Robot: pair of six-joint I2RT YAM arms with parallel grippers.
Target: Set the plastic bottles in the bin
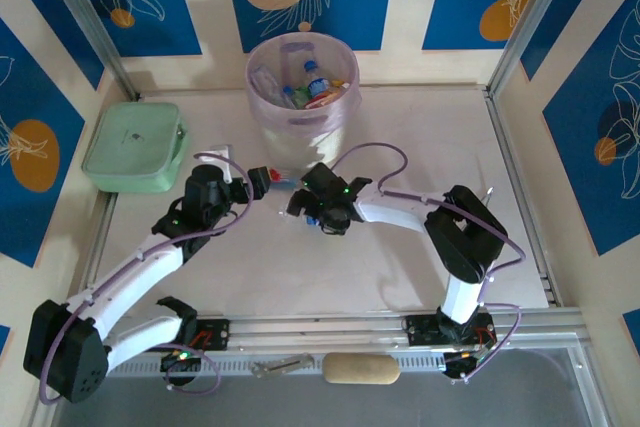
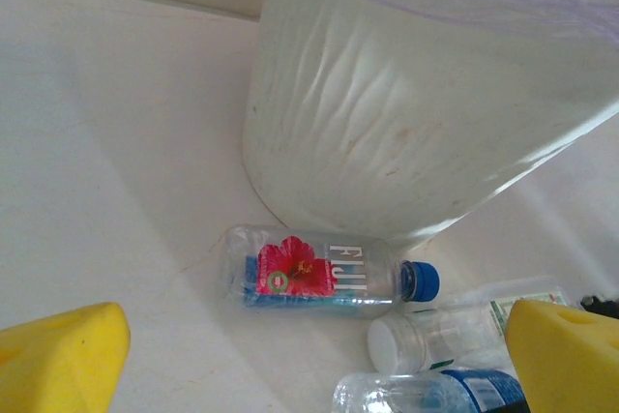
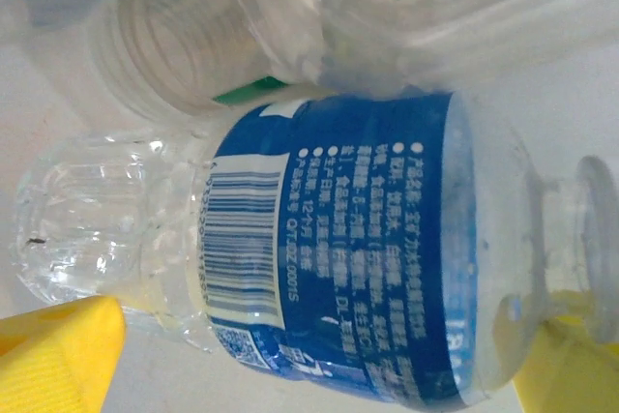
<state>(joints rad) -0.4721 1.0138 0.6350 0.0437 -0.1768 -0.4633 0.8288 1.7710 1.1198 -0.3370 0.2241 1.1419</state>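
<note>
Loose bottles: three lie on their sides on the tabletop (image 1: 300, 277), just below the bin in the top view. A red-flower bottle (image 2: 319, 273) with a blue cap is close to the bin's foot, a white-capped bottle (image 2: 435, 336) is just beside it, and a blue-labelled bottle (image 3: 338, 287) seems to lie against that one.
Binned bottles: several plastic bottles (image 1: 315, 87) sit inside the bin, upper centre of the top view.
Bin: the bin (image 1: 297, 122) is a round white wall with a translucent liner. It stands upright and fills the upper right of the left wrist view.
Handling (judgement): the bottles look empty, thin-walled and clear. They are likely very light, dent under a squeeze, and are smooth and round enough to roll or slip from the pads.
Grasp site (judgement): across the labelled mid-body, square to the long axis. Avoid the tapering neck and the cap.
Right end effector: the right end effector (image 3: 319, 336) has its jaws spread wide, straddling the blue-labelled bottle, with yellow pads (image 3: 58, 355) at the lower corners of its wrist view. Nothing is gripped. I cannot tell whether a pad touches the plastic.
Left end effector: the left end effector (image 2: 314, 336) has its jaws fully apart and is empty. The red-flower bottle lies ahead between the pads, untouched.
Surroundings: a pale-green box (image 1: 133, 147) sits at the left of the top view, well apart from the bottles.
</note>
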